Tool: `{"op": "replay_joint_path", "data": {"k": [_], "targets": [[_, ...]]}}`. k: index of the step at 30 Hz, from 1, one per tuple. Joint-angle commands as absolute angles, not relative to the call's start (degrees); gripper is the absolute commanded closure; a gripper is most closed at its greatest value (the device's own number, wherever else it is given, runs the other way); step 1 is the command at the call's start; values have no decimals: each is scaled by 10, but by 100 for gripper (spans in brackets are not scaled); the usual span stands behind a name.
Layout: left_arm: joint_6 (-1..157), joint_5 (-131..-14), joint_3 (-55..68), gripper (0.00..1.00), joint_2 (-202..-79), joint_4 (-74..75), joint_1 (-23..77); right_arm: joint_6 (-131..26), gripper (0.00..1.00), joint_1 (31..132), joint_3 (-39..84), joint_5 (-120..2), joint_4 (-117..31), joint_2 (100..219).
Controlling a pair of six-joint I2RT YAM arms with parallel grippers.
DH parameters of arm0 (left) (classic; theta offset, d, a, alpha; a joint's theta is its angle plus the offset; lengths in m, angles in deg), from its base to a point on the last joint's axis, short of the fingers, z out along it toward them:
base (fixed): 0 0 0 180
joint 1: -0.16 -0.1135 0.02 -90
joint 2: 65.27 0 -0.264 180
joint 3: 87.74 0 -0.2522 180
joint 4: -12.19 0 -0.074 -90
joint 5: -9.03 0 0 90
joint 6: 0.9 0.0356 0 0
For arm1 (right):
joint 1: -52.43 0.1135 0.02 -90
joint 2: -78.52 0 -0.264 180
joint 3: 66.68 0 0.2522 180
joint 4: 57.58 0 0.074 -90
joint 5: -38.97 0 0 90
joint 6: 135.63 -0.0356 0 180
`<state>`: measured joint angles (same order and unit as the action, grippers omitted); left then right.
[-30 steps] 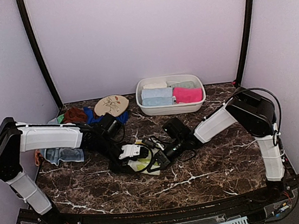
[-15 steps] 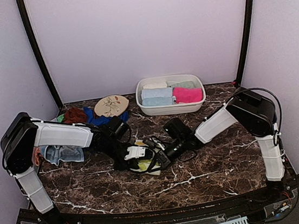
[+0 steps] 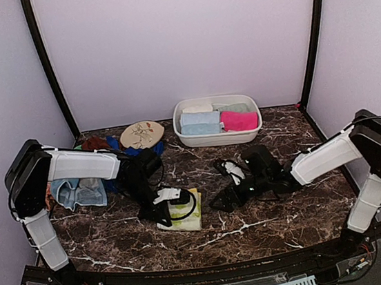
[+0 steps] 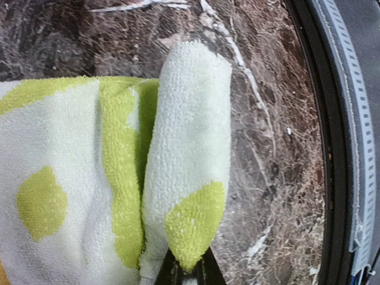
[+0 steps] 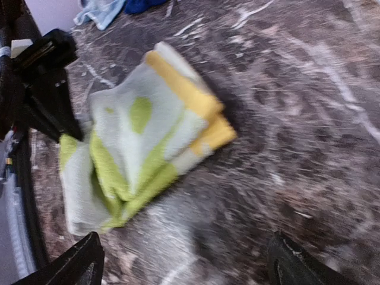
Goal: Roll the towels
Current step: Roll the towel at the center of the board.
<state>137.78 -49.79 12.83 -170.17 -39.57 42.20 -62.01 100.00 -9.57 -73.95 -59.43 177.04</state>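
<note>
L fingers [image 3: 163,217] [image 4: 189,274] shut tight, pinching a raised fold of the yellow-green towel [image 3: 189,219] [image 4: 190,160] [image 5: 136,148]. In L wrist view the fold stands up from the tips, pale w/ green patches. Rest of the towel lies folded flat on the counter [image 3: 283,218], front centre, between the 2 arms.

R fingers [image 3: 224,201] spread wide, nothing between them. They sit low over bare counter just right of the towel, not touching it. R wrist view is blurred, but both tips show well apart at the bottom edge.

Counter: dark brown marble look, white veins. At the back a white basin [image 3: 219,139] holds a pink towel [image 3: 238,120] and a pale blue towel [image 3: 200,122], plus others. Back left there's a loose heap w/ a brown towel [image 3: 92,143] and a royal blue towel [image 3: 130,152]. A floral oval disc [image 3: 142,133] sits beside it. Another pale blue cloth [image 3: 78,192] lies by the L arm. Walls pale lilac, black posts at the corners.
</note>
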Motion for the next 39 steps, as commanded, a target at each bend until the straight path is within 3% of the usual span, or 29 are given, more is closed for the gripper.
{"op": "replay_joint_path", "data": {"k": [1, 5, 7, 10, 16, 23, 32, 39], "targets": [[1363, -433, 114, 100, -1725, -485, 412, -537, 0, 1014, -154, -453, -641, 1643], [1359, -423, 95, 100, -1758, -505, 393, -679, 0, 1004, -187, -185, -661, 1572], [1356, -422, 78, 100, -1777, -519, 386, -680, 2, 972, -231, -255, -712, 1541], [1353, -402, 53, 100, -1801, -546, 378, -563, 17, 1003, -267, -351, -787, 1536], [1354, -395, 9, 100, -1848, -598, 369, -246, 18, 1223, -297, -185, -846, 1615], [1341, -430, -8, 100, -1876, -607, 366, -71, 15, 1356, -228, -162, -903, 1763], [1337, -447, -21, 100, -1886, -617, 365, -7, 21, 1352, -118, -233, -912, 1890], [1353, -438, -24, 100, -1885, -628, 364, -50, 38, 1309, -80, -284, -823, 1912]]}}
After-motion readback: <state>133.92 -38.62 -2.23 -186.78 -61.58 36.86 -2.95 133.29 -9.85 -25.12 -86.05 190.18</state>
